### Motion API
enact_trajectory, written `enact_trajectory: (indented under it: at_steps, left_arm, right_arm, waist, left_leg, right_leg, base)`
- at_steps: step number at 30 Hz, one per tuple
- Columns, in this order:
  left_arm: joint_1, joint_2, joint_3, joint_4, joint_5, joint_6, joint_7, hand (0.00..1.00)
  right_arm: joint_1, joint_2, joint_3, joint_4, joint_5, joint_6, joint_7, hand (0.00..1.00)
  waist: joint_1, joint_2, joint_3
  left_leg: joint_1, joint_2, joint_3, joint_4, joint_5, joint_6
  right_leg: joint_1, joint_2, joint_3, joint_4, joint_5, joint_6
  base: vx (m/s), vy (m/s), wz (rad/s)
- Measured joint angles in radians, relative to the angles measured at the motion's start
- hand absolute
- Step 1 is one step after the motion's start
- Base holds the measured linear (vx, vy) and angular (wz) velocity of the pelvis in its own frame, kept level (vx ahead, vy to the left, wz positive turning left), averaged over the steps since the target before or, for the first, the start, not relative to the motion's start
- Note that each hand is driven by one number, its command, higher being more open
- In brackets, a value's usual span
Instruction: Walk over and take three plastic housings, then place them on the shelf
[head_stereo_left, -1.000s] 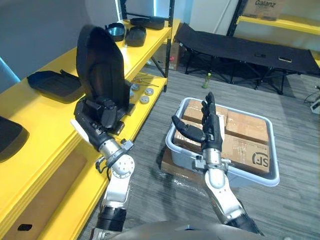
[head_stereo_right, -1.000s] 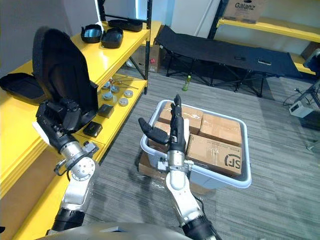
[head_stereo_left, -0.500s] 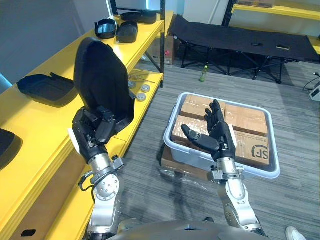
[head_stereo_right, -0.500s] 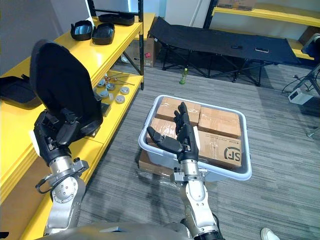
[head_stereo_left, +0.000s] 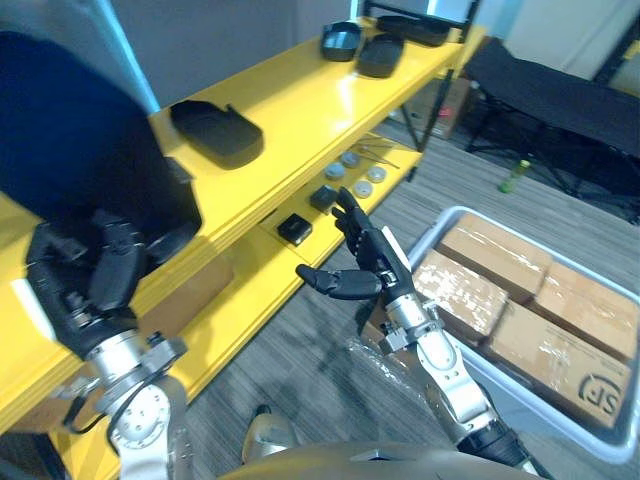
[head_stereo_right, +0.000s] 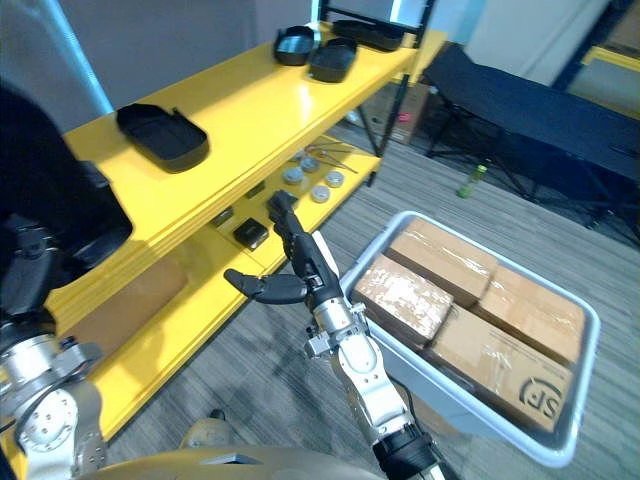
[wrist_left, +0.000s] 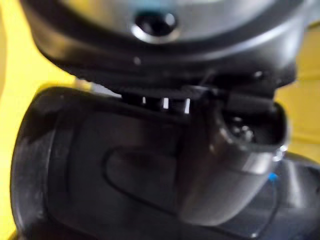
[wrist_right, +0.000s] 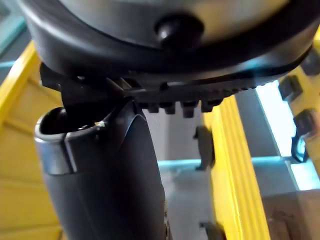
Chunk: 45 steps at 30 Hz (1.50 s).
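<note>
- The whole view is swinging toward the yellow shelf (head_stereo_left: 300, 110) compared with half a second ago. This is a camera turn, not the things moving.
- The left hand (head_stereo_left: 85, 285) is curling its fingers round the black plastic housing (head_stereo_left: 75, 140), holding it upright in the air above the top board.
- The right hand (head_stereo_left: 368, 262) is hanging open and empty.
- Judgement: set-down is approaching.
</note>
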<state>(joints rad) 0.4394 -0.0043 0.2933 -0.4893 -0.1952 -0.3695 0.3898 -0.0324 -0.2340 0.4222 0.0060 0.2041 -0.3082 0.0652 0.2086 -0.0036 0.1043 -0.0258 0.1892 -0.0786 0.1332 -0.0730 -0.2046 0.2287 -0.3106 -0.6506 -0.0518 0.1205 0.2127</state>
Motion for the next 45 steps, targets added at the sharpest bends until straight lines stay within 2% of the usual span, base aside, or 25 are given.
enact_trajectory:
  at_steps: [2,5,6,7,8,9,10,14,16,18,20,22,26,28,31,35,37,38,40,41,42,43,44,45]
  left_arm:
    - [0.023,-0.002,0.038,-0.001,0.0,-0.001,-0.011,0.0]
    - [0.043,-0.005,0.047,-0.002,0.0,0.0,-0.04,0.0]
    - [0.04,-0.005,0.038,-0.003,0.0,0.0,-0.068,0.0]
    - [0.031,-0.005,0.028,-0.005,0.001,0.0,-0.105,0.0]
    - [0.023,-0.004,0.018,-0.005,0.001,-0.001,-0.125,0.0]
    - [0.004,0.001,0.0,-0.005,-0.006,-0.001,-0.166,0.0]
    - [-0.006,0.001,-0.007,-0.005,-0.013,-0.005,-0.2,0.0]
    - [-0.002,0.0,-0.008,-0.005,-0.079,-0.046,-0.258,0.0]
    - [-0.013,0.011,-0.011,-0.005,-0.094,-0.065,-0.272,0.0]
    - [-0.048,0.05,-0.053,0.001,-0.127,-0.067,-0.308,0.0]
    - [-0.063,0.067,-0.088,0.005,-0.141,-0.071,-0.34,0.0]
    - [-0.081,0.079,-0.113,0.014,-0.145,-0.071,-0.349,0.0]
    - [-0.08,0.083,-0.154,0.016,-0.151,-0.071,-0.331,0.0]
    - [-0.078,0.08,-0.179,0.024,-0.152,-0.071,-0.309,0.0]
    - [-0.077,0.079,-0.203,0.057,-0.151,-0.072,-0.295,0.0]
    - [-0.076,0.079,-0.201,0.072,-0.147,-0.072,-0.277,0.0]
    - [-0.077,0.079,-0.195,0.072,-0.147,-0.073,-0.256,0.0]
    - [-0.078,0.079,-0.184,0.072,-0.147,-0.076,-0.246,0.0]
    - [-0.078,0.075,-0.168,0.072,-0.147,-0.076,-0.248,0.0]
    - [-0.079,0.074,-0.157,0.07,-0.141,-0.076,-0.249,0.0]
    - [-0.079,0.078,-0.144,0.061,-0.124,-0.076,-0.25,0.0]
    - [-0.079,0.084,-0.14,0.056,-0.114,-0.076,-0.25,0.0]
    - [-0.084,0.081,-0.134,0.055,-0.106,-0.078,-0.251,0.0]
    - [-0.097,0.085,-0.125,0.056,-0.093,-0.078,-0.248,0.0]
  right_arm:
    - [-0.028,-0.007,-0.002,0.0,0.009,0.008,0.0,1.0]
    - [-0.033,-0.006,-0.01,0.0,0.018,0.024,0.015,1.0]
    - [-0.024,-0.006,-0.01,-0.002,0.018,0.03,0.018,1.0]
    - [-0.01,-0.004,-0.018,-0.003,0.018,0.031,0.016,1.0]
    - [-0.001,-0.003,-0.025,-0.003,0.018,0.033,0.014,1.0]
    - [0.018,-0.001,-0.047,-0.003,0.014,0.037,0.007,1.0]
    - [0.029,-0.001,-0.058,-0.002,-0.002,0.038,-0.011,1.0]
    - [0.034,0.013,-0.096,-0.003,-0.036,0.038,-0.048,1.0]
    - [0.037,0.031,-0.116,-0.007,-0.036,0.037,-0.055,1.0]
    - [0.075,0.054,-0.155,-0.019,-0.038,0.036,-0.083,1.0]
    - [0.103,0.06,-0.174,-0.022,-0.037,0.035,-0.098,1.0]
    - [0.104,0.074,-0.198,-0.021,-0.037,0.033,-0.093,1.0]
    - [0.104,0.071,-0.208,-0.021,-0.037,0.024,-0.072,1.0]
    - [0.105,0.071,-0.209,-0.021,-0.035,0.011,-0.067,1.0]
    - [0.116,0.069,-0.218,-0.021,-0.031,0.003,-0.052,1.0]
    - [0.113,0.056,-0.213,-0.021,-0.031,-0.02,-0.05,1.0]
    - [0.092,0.059,-0.201,-0.021,-0.031,-0.035,-0.058,1.0]
    - [0.054,0.065,-0.19,-0.02,-0.031,-0.041,-0.074,1.0]
    - [0.011,0.071,-0.179,-0.017,-0.033,-0.047,-0.099,1.0]
    - [-0.012,0.079,-0.176,-0.017,-0.035,-0.053,-0.125,1.0]
    - [-0.028,0.087,-0.178,-0.018,-0.039,-0.063,-0.153,1.0]
    - [-0.027,0.089,-0.18,-0.018,-0.039,-0.075,-0.168,1.0]
    - [-0.024,0.085,-0.188,-0.022,-0.039,-0.091,-0.186,1.0]
    - [-0.025,0.085,-0.194,-0.022,-0.038,-0.11,-0.21,1.0]
  waist:
    - [0.016,0.0,0.0]
    - [0.016,0.0,0.0]
    - [0.013,0.001,0.002]
    - [0.0,-0.009,0.005]
    - [-0.003,-0.009,0.011]
    - [-0.008,-0.006,0.027]
    - [-0.009,0.0,0.041]
    - [-0.01,0.021,0.062]
    - [-0.02,0.014,0.066]
    - [-0.051,-0.006,0.07]
    - [-0.067,-0.021,0.062]
    - [-0.078,-0.024,0.065]
    - [-0.079,-0.021,0.066]
    - [-0.081,-0.009,0.074]
    - [-0.103,0.012,0.087]
    - [-0.097,0.011,0.115]
    - [-0.087,0.002,0.132]
    - [-0.073,-0.001,0.153]
    - [-0.065,0.001,0.169]
    - [-0.051,0.0,0.169]
    - [-0.037,-0.017,0.176]
    - [-0.03,-0.024,0.172]
    - [-0.037,-0.012,0.168]
    - [-0.047,-0.009,0.164]
  left_leg:
    - [0.0,-0.001,-0.007,0.002,0.0,0.0]
    - [-0.004,0.002,-0.019,0.007,0.0,0.0]
    - [-0.022,0.0,-0.027,0.016,0.004,0.001]
    - [-0.056,-0.007,-0.029,0.035,0.019,0.01]
    - [-0.07,-0.007,-0.028,0.038,0.034,0.017]
    - [-0.088,-0.008,-0.022,0.029,0.066,0.026]
    - [-0.089,-0.005,-0.03,0.002,0.089,0.023]
    - [-0.096,-0.008,-0.036,-0.027,0.12,0.024]
    - [-0.11,-0.023,-0.055,-0.032,0.131,0.03]
    - [-0.127,-0.063,-0.097,-0.045,0.159,0.049]
    - [-0.122,-0.086,-0.113,-0.098,0.2,0.048]
    - [-0.127,-0.091,-0.102,-0.136,0.243,0.052]
    - [-0.126,-0.086,-0.061,-0.14,0.258,0.062]
    - [-0.123,-0.077,-0.039,-0.148,0.268,0.068]
    - [-0.128,-0.072,-0.028,-0.161,0.274,0.09]
    - [-0.154,-0.072,0.02,-0.133,0.276,0.104]
    - [-0.188,-0.082,0.021,-0.061,0.243,0.1]
    - [-0.227,-0.086,0.021,0.054,0.182,0.1]
    - [-0.263,-0.091,0.021,0.19,0.108,0.102]
    - [-0.283,-0.097,0.025,0.283,0.048,0.111]
    - [-0.29,-0.108,0.058,0.365,-0.004,0.142]
    - [-0.292,-0.117,0.104,0.41,-0.034,0.168]
    - [-0.294,-0.122,0.123,0.438,-0.09,0.175]
    - [-0.295,-0.144,0.115,0.447,-0.111,0.185]
  right_leg:
    - [0.003,0.0,-0.003,0.008,-0.011,-0.012]
    - [0.008,0.0,-0.013,0.037,-0.047,-0.02]
    - [0.02,0.001,-0.041,0.039,-0.07,-0.019]
    - [0.025,0.001,-0.071,0.043,-0.095,-0.015]
    - [0.025,0.002,-0.09,0.053,-0.101,-0.017]
    - [0.027,0.008,-0.119,0.065,-0.117,-0.022]
    - [0.035,0.015,-0.133,0.07,-0.127,-0.012]
    - [0.047,0.014,-0.162,0.098,-0.139,-0.015]
    - [0.025,0.0,-0.126,0.147,-0.186,-0.04]
    - [-0.037,0.015,0.075,0.246,-0.325,-0.096]
    - [-0.049,0.011,0.134,0.282,-0.361,-0.126]
    - [-0.051,0.013,0.136,0.277,-0.339,-0.088]
    - [-0.05,0.017,0.149,0.254,-0.316,-0.046]
    - [-0.053,0.025,0.165,0.231,-0.305,-0.025]
    - [-0.061,0.03,0.164,0.228,-0.307,-0.026]
    - [-0.089,0.009,0.17,0.271,-0.315,-0.027]
    - [-0.101,-0.007,0.174,0.3,-0.327,-0.024]
    - [-0.098,-0.018,0.179,0.322,-0.336,-0.019]
    - [-0.079,-0.031,0.179,0.349,-0.354,-0.014]
    - [-0.06,-0.041,0.179,0.356,-0.366,-0.017]
    - [-0.027,-0.065,0.178,0.34,-0.372,-0.03]
    - [-0.005,-0.075,0.171,0.328,-0.37,-0.041]
    - [0.0,-0.077,0.179,0.383,-0.346,-0.089]
    - [-0.078,-0.119,0.224,0.547,-0.278,-0.161]
  base:
    - [0.0,0.013,0.14]
    - [-0.02,0.001,0.17]
    - [-0.03,-0.036,0.54]
    - [-0.03,-0.044,0.68]
    - [-0.06,-0.042,0.96]
    - [-0.09,-0.027,0.91]
    - [-0.09,-0.028,0.81]
    - [-0.05,-0.006,0.37]
    - [-0.02,0.027,0.41]
    - [-0.11,-0.025,0.95]
    - [-0.05,-0.055,0.88]
    - [-0.01,-0.02,0.49]
    - [-0.06,0.007,-0.05]
    - [-0.1,0.012,-0.21]
    - [-0.15,0.028,0.02]
    - [-0.08,0.044,0.05]
    - [-0.05,0.057,-0.02]
    - [-0.02,0.052,-0.09]
    - [-0.01,0.102,-0.06]
    - [0.04,0.191,-0.07]
    - [0.07,0.22,-0.05]
    - [0.15,0.241,0.11]
    - [0.18,0.29,0.47]
    - [0.23,0.367,0.52]
